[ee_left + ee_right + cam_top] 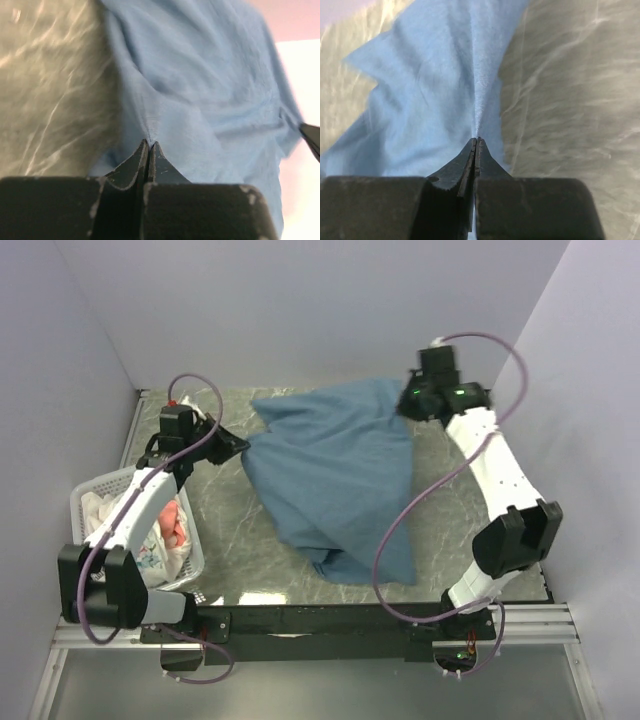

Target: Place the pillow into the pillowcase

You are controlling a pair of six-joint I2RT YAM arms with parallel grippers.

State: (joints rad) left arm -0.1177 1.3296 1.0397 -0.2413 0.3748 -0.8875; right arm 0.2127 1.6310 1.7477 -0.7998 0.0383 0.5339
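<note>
Two pinches: left gripper (149,144), right gripper (476,140); pillowcase (335,475) clamped between jaws.

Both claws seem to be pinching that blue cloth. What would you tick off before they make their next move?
1. Left gripper holds the blue pillowcase: ok, jaws shut on a fold.
2. Right gripper holds the far corner: ok, jaws shut on the cloth.
3. Pillow in sight: not ok, no view shows it; whether it is already inside, cannot tell.
4. Pillowcase opening found: cannot tell, no open edge shows.
5. Laundry basket apart from the cloth: ok, it sits beside the left arm.
6. Purple cable free of the cloth: cannot tell, it crosses over the cloth in the top view.
</note>
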